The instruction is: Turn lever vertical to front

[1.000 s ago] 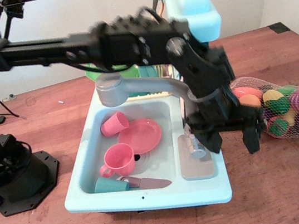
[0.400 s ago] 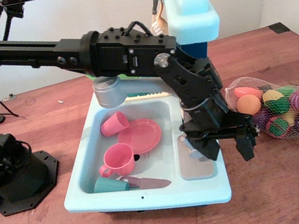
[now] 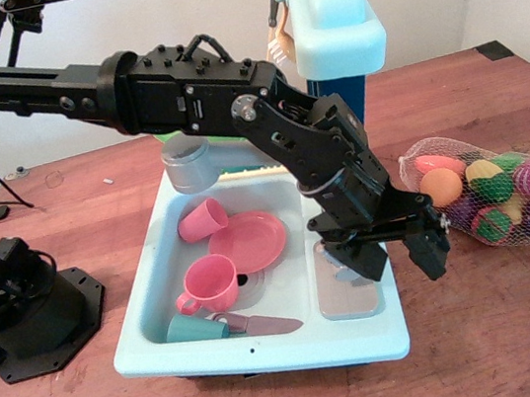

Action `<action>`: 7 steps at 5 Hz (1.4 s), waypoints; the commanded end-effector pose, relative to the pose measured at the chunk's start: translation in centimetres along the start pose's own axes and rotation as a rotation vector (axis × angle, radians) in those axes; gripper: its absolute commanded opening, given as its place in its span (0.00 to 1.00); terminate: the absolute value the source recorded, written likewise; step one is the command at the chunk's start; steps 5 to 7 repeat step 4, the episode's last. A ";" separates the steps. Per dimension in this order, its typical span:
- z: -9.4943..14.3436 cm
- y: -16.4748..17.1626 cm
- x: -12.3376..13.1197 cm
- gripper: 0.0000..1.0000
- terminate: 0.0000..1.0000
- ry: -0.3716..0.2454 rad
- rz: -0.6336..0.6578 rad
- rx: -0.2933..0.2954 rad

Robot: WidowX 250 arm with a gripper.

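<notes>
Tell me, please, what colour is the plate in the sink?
Pink; the plate shows clearly in the observation.image view.

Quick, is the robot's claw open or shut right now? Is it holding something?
Gripper: open, its two fingers spread wide over the right side of the toy sink, holding nothing. The tap handle cannot be seen behind it.

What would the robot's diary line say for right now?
stage: at faucet | black gripper: open, over grey base plate | stubby grey plastic lever: hidden behind gripper | pink plastic cup: in light-blue toy sink
</notes>
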State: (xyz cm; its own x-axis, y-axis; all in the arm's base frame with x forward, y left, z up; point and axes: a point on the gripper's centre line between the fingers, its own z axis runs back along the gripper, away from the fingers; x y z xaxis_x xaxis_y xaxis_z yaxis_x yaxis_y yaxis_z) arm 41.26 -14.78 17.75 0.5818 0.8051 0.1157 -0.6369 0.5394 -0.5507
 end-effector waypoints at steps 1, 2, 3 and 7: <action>0.0 1.2 -0.4 1.00 0.00 0.016 0.063 -0.009; -0.5 1.4 -0.6 1.00 0.00 0.033 0.057 -0.016; -0.8 1.4 -0.7 1.00 0.00 0.038 0.059 -0.019; 0.2 1.3 -0.4 1.00 1.00 0.017 0.045 -0.001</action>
